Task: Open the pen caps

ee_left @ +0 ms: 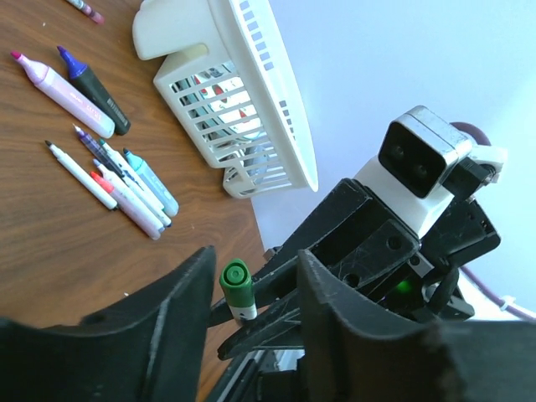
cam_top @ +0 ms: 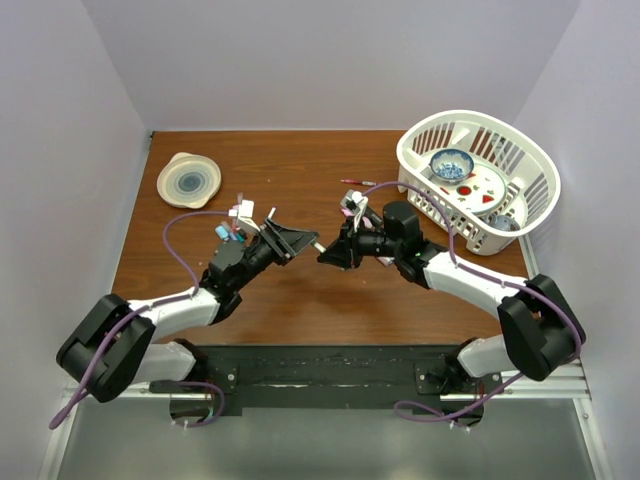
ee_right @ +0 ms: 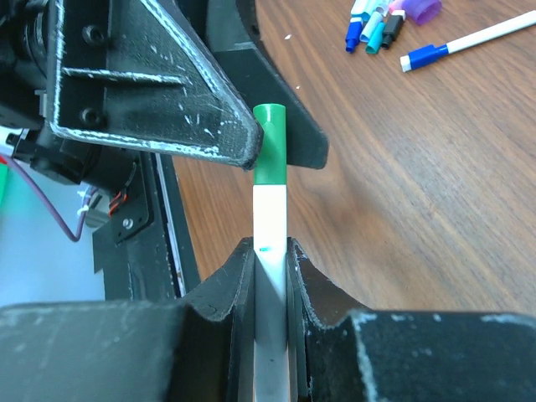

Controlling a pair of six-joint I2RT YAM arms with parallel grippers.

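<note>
Brown wooden table (cam_top: 330, 310), pale lilac walls (cam_top: 330, 60), even light

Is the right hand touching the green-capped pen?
Touching. Right wrist view: the right hand clamps the green-capped pen, fingers flush against both sides of its barrel.

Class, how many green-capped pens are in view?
1: the green-capped pen sits clamped in the right gripper, cap end inside the left gripper. Others may hide among the loose pens.

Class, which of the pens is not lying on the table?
The green-capped pen: its white barrel is clamped in the right gripper, its cap inside the open left gripper; the other pens lie on the table.
</note>
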